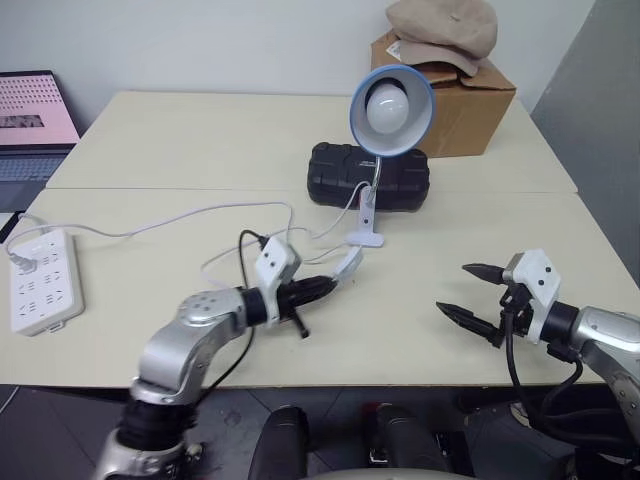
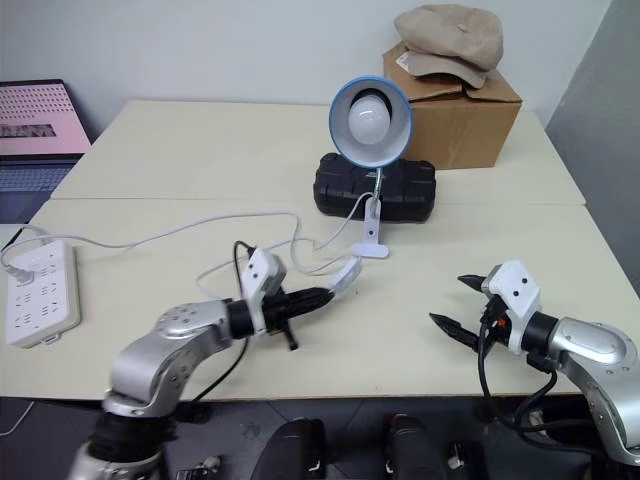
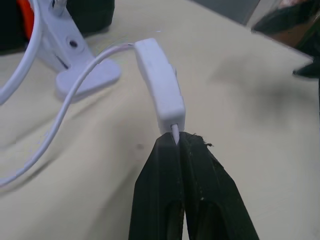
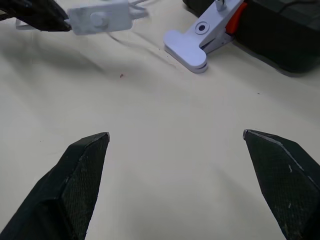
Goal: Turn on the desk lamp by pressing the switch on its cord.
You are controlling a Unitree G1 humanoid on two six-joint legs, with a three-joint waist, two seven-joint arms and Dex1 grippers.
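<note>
At table front, left claw [image 1: 330, 286] pinching cord [image 3: 174, 132]

Two pale cream tables [image 1: 150, 140] stand pushed together, a seam running between them, before a plain white wall [image 1: 220, 40]. A cardboard box [image 1: 470, 105] topped with a beige cap [image 1: 445, 30] sits at the far corner beside a black case [image 1: 335, 175]. A white power strip [image 1: 42, 280] lies at one edge; what appears to be a laptop [image 1: 35, 120] glows pink beyond. The floor [image 1: 595, 120] is grey.
</note>
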